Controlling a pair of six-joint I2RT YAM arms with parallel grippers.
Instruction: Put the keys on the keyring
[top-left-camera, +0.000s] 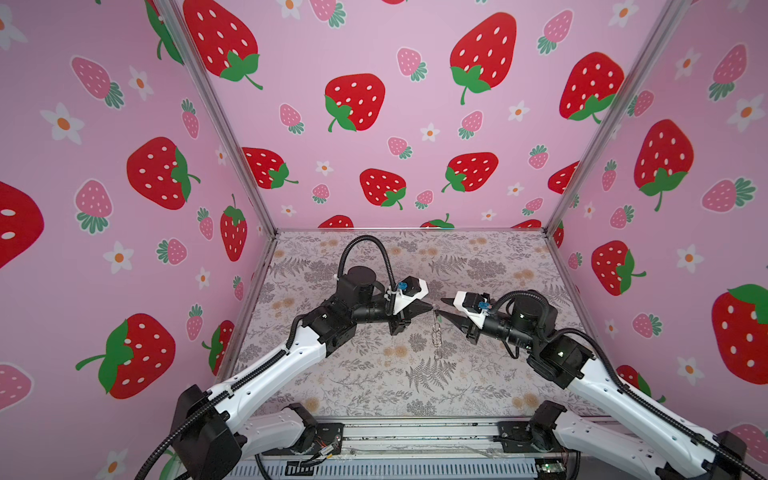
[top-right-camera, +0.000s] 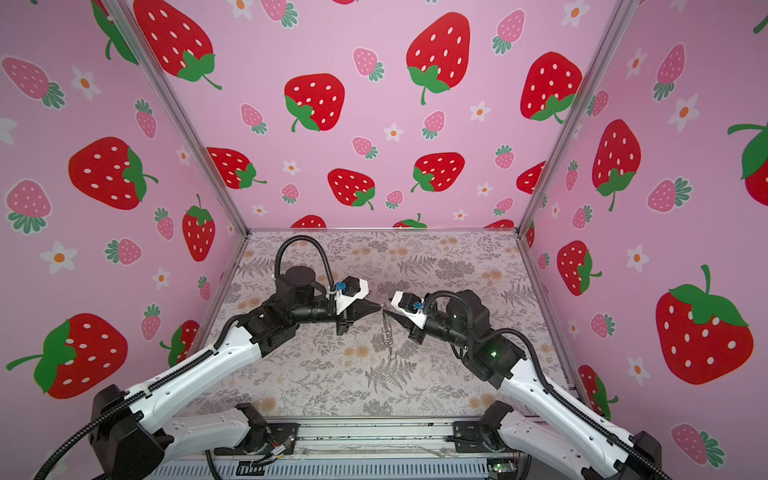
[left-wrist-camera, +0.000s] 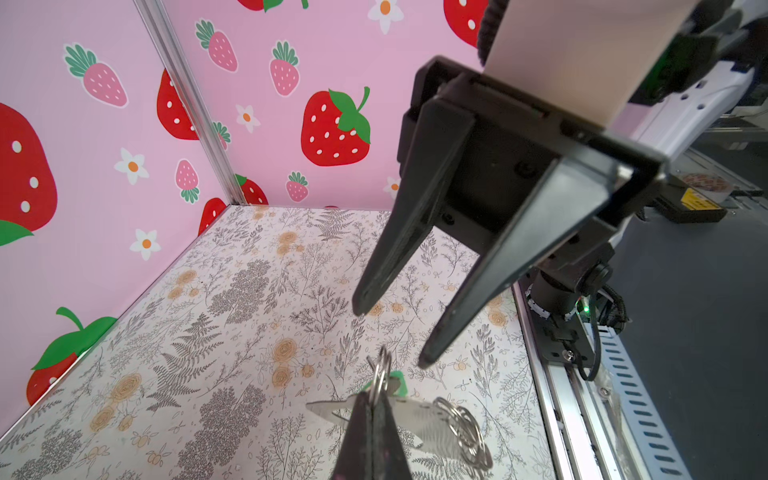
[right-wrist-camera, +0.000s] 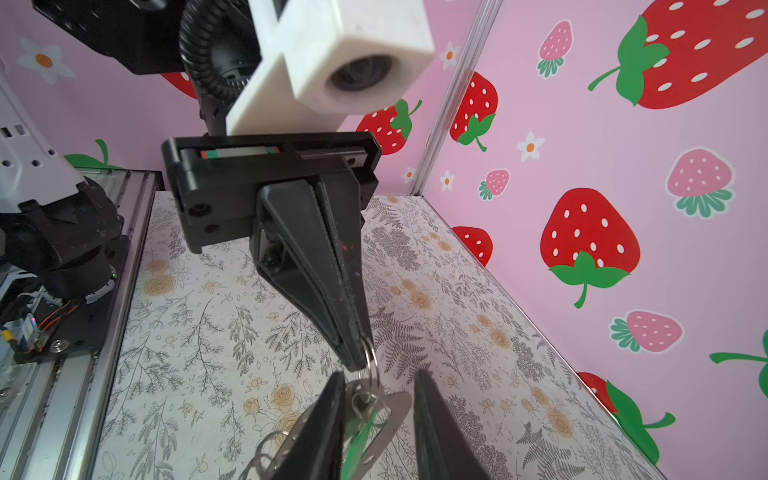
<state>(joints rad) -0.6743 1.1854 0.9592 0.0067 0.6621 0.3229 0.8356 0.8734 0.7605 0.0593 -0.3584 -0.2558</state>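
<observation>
left gripper (right-wrist-camera: 356, 359) clamps keyring (left-wrist-camera: 467, 434) | right gripper (left-wrist-camera: 390, 334) parted around keys (right-wrist-camera: 397, 407) (no grip yet) | risk: tugging slips the keyring free

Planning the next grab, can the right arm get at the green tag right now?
Probably yes. The right gripper has its jaws open on either side of the tag, with nothing between them; the left gripper, shut on the ring, holds it up.
</observation>
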